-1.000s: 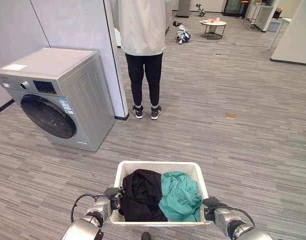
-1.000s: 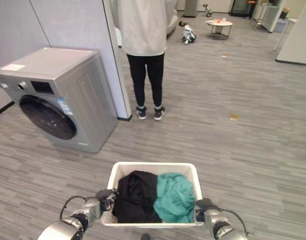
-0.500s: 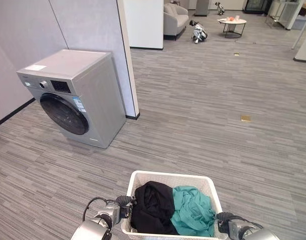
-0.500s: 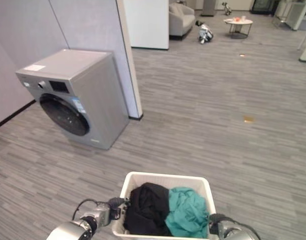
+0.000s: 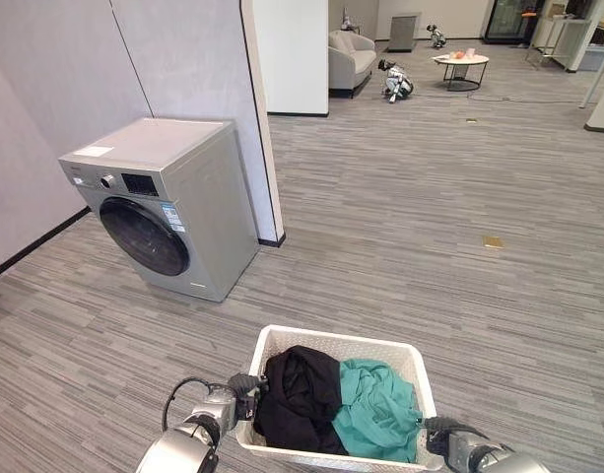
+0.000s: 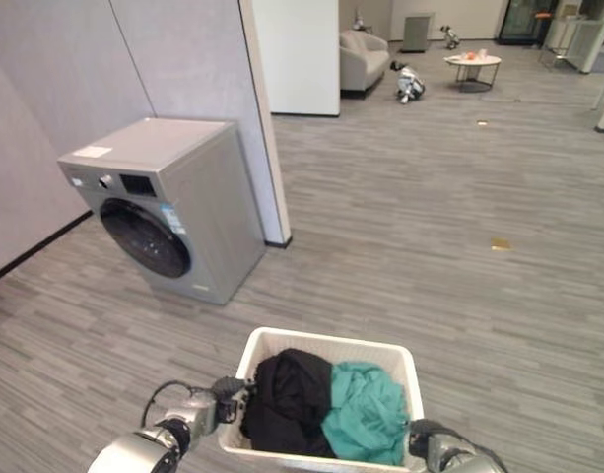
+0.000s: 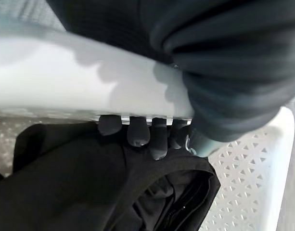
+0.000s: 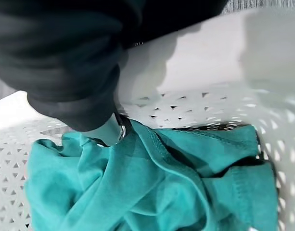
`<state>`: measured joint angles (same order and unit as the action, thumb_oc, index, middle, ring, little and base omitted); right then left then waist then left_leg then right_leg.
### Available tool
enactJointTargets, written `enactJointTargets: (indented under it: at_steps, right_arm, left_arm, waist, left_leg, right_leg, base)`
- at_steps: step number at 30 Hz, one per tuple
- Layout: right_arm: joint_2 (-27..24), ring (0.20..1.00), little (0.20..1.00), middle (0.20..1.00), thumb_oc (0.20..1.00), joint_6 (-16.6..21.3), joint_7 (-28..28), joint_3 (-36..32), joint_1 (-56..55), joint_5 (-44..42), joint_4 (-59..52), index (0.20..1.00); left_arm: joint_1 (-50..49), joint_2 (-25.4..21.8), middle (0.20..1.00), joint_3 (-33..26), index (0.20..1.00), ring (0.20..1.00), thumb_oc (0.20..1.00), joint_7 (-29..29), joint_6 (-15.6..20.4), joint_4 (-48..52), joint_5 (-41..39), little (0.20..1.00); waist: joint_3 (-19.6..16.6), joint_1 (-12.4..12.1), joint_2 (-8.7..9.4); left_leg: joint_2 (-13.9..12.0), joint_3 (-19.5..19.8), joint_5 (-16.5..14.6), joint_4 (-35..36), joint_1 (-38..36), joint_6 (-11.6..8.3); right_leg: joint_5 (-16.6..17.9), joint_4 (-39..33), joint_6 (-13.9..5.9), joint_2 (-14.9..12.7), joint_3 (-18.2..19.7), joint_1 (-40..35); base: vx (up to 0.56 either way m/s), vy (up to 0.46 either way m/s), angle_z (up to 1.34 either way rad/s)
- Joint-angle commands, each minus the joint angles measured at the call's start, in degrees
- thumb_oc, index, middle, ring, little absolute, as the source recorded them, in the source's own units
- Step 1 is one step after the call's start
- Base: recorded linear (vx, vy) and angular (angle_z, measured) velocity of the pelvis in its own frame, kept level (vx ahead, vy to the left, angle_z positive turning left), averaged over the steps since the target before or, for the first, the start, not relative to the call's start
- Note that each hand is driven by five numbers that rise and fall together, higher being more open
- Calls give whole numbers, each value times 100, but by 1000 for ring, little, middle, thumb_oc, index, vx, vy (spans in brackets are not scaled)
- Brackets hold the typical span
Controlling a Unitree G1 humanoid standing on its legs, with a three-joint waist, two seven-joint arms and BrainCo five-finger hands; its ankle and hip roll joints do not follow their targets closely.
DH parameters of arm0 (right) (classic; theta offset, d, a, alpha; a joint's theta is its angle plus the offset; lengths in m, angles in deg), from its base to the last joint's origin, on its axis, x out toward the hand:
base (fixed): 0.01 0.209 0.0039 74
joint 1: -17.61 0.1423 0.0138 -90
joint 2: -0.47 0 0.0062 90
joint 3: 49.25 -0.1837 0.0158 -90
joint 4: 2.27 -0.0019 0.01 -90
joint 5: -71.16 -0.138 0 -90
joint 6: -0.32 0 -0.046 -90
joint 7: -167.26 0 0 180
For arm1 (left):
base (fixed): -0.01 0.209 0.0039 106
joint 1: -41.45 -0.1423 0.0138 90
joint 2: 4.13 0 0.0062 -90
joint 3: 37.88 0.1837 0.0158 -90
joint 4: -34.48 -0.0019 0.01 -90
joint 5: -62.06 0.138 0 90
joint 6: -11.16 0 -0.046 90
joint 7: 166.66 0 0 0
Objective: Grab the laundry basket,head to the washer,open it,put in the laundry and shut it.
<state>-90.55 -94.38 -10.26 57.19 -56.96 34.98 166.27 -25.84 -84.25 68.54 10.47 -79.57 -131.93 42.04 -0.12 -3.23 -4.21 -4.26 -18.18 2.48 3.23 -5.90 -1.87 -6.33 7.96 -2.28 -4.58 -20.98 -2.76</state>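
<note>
- Left eye view: a white perforated plastic laundry basket (image 5: pixel 395 347) sits at the lower centre of the frame, carried clear of the grey striped floor (image 5: pixel 449 266) between both arms. The left hand (image 5: pixel 244 385) clamps the basket's left rim and the right hand (image 5: pixel 441 435) its right rim, one on each side, which looks meant to keep the load level while walking. Inside lie a black garment (image 5: pixel 294 394) on the left and a teal garment (image 5: pixel 378 409) on the right, touching.
- Right eye view: a silver front-loading washer (image 6: pixel 173 212) stands at the middle left against a grey partition wall (image 6: pixel 183 69), its round dark door (image 6: pixel 146 238) closed. It is well apart from the basket, so the walk to it seems the step in hand and opening is not yet done.
- Left wrist view: dark fingertips (image 7: pixel 137 133) hook over the white rim from inside, curled round it just above the black cloth.
- Right wrist view: the ribbed cover lies over the rim with the thumb (image 8: pixel 107 131) pressed down against the teal cloth; I judge the hand closed on the rim.
</note>
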Motion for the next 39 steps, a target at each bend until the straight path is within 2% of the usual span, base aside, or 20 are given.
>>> enactJointTargets:
  at_steps: [1, 7, 11, 14, 21, 29, 31, 32, 34, 35, 36, 37, 39]
  right_arm:
    - [376, 200, 200, 200, 200, 932, -221, -1166, 998, -2139, -463, 200]
    - [518, 200, 200, 200, 200, 1190, -10, -1166, 1021, -2322, -947, 200]
    - [399, 200, 200, 200, 200, 1406, 161, -953, 932, -1607, -1671, 200]
    - [335, 200, 200, 200, 200, 1410, 154, -865, 954, -1470, -1729, 200]
    - [160, 200, 200, 200, 200, 1057, -85, -53, 1284, -521, -1890, 200]
    - [215, 200, 200, 200, 200, 764, -205, 381, 2050, -357, -1681, 200]
    - [230, 200, 200, 200, 200, 781, -170, 437, 2356, -371, -1663, 200]
    - [176, 200, 200, 200, 200, 800, -133, 441, 2440, -346, -1724, 200]
    - [82, 200, 200, 200, 200, 799, -104, 421, 2571, -374, -1743, 200]
    - [37, 200, 200, 200, 200, 826, -81, 391, 2621, -376, -1770, 200]
    - [35, 200, 200, 200, 200, 825, -79, 393, 2628, -376, -1770, 200]
    - [10, 200, 200, 200, 200, 811, -58, 390, 2649, -385, -1749, 200]
    - [86, 200, 200, 200, 200, 740, -93, 374, 2700, -298, -1580, 200]
  left_arm:
    - [63, 79, 200, 20, 200, 200, 200, 108, 77, -601, -135, 200]
    - [43, 150, 200, 4, 200, 200, 200, 298, 146, -518, -327, 200]
    - [46, 138, 200, -10, 200, 200, 200, 566, 382, -159, -537, 200]
    - [64, 139, 200, -18, 200, 200, 200, 592, 427, -83, -590, 200]
    - [190, -17, 200, 23, 200, 200, 200, 560, 388, -115, -485, 200]
    - [563, -348, 200, 40, 200, 200, 200, 493, 278, -224, -379, 200]
    - [781, -467, 200, 139, 200, 200, 200, 498, 287, -150, -389, 200]
    - [864, -484, 200, 185, 200, 200, 200, 504, 288, -113, -356, 200]
    - [962, -472, 200, 240, 200, 200, 200, 516, 293, -40, -357, 200]
    - [1035, -448, 200, 263, 200, 200, 200, 524, 298, -38, -302, 200]
    - [1045, -446, 200, 256, 200, 200, 200, 524, 299, -43, -299, 200]
    - [1077, -446, 200, 277, 200, 200, 200, 513, 292, -13, -301, 200]
    - [1126, -412, 200, 315, 200, 200, 200, 480, 270, -50, -236, 200]
  waist:
    - [-73, -16, 395]
    - [-55, -15, 386]
    - [0, -17, 402]
    - [27, -31, 426]
    - [86, -121, 537]
    - [178, -188, 687]
    - [317, -256, 812]
    - [373, -211, 852]
    - [469, -160, 865]
    - [484, -34, 850]
    - [481, -25, 848]
    - [469, 6, 818]
    - [424, -2, 714]
  left_leg:
    - [201, -37, -94, 150, -230, -102]
    - [199, -62, -91, 139, -234, -105]
    - [186, -19, -45, 138, -178, -124]
    - [183, 17, -29, 130, -148, -131]
    - [145, 69, 16, 38, -56, -185]
    - [45, 150, 135, 43, 31, -258]
    - [-31, 201, 295, 45, 226, -329]
    - [-120, 59, 299, 48, 305, -393]
    - [-204, -233, 397, -46, 537, -391]
    - [-330, -735, 496, -47, 596, -395]
    - [-330, -729, 503, -45, 608, -395]
    - [-349, -896, 499, 5, 609, -370]
    - [-250, -988, 484, 81, 622, -311]
  right_leg:
    - [1104, -992, -491, -223, -370, -356]
    - [1065, -940, -476, -207, -356, -343]
    - [1053, -897, -470, -214, -417, -307]
    - [1055, -886, -468, -221, -435, -298]
    - [1061, -916, -439, -211, -566, -336]
    - [1065, -976, -387, -109, -650, -339]
    - [1080, -967, -374, -120, -887, -325]
    - [1030, -949, -447, -141, -1005, -334]
    - [1053, -920, -463, -236, -1249, -289]
    - [1067, -873, -481, -296, -1454, -262]
    - [1064, -866, -481, -298, -1461, -250]
    - [1042, -823, -490, -321, -1549, -218]
    - [989, -779, -490, -383, -1745, -257]
  base:
    - [0, 0, 0]
    - [2, 1, -1]
    - [-1, 0, -1]
    - [0, 0, 0]
    - [-14, -19, 6]
    - [-43, -35, 12]
    - [-123, -62, 20]
    - [-141, -22, 50]
    - [-152, 38, 105]
    - [-113, 53, 122]
    - [-89, 70, 100]
    - [-32, 109, 105]
    - [-2, 160, 92]
